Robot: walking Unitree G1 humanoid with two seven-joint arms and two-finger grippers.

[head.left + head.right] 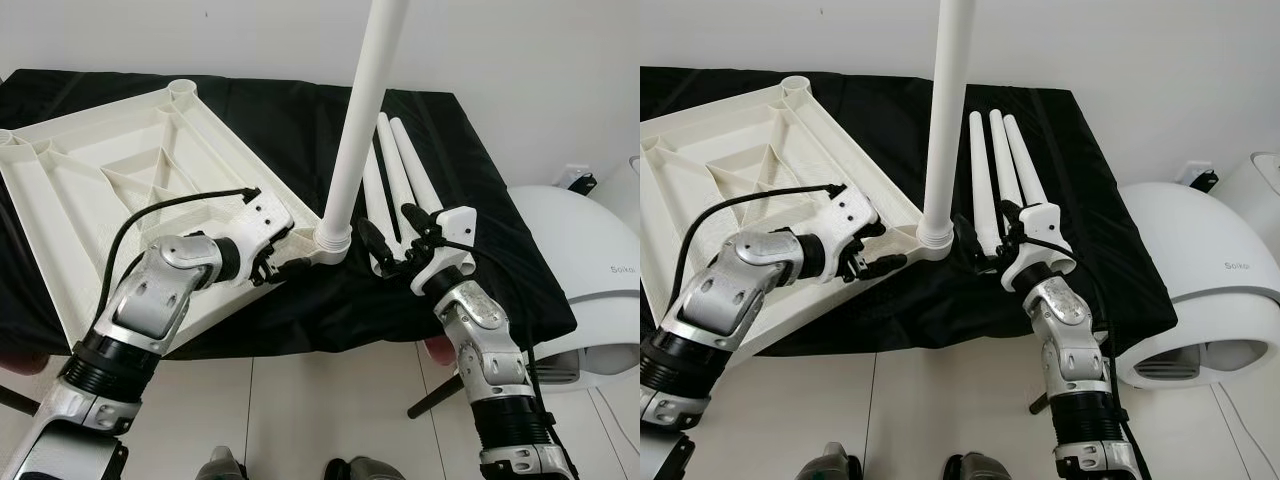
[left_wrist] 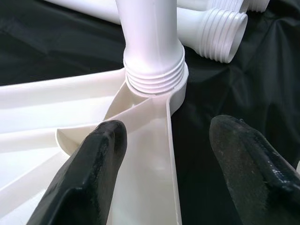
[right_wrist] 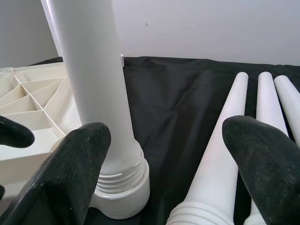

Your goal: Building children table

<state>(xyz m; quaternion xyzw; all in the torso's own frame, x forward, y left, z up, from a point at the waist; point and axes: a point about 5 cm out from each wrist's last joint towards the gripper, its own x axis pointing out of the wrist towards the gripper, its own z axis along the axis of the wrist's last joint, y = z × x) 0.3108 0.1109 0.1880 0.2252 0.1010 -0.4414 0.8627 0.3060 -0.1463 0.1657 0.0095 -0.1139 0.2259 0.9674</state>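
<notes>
White plastic children's tabletop (image 1: 120, 190) lies upside down, ribbed underside up, on a table covered with black cloth (image 1: 300, 110). One white table leg (image 1: 362, 110) stands upright in the right-hand corner socket (image 1: 333, 243), threads showing at the joint. Three loose white legs (image 1: 398, 185) lie side by side on the cloth just right of the socket, threaded ends toward the robot.

Left end effector (image 1: 283, 268) sits at the tabletop's right-hand corner, fingers (image 2: 89, 164) spread apart, straddling the rim rib just beside the socket, gripping nothing. Right end effector (image 1: 385, 250) is just right of the upright leg, near the threaded ends of the loose legs; fingers (image 3: 70, 173) open wide, upright leg and loose legs visible between them, not clamped on either.

White rounded appliance (image 1: 590, 270) stands on the floor to the right of the table. Pale tiled floor (image 1: 330, 400) below.
</notes>
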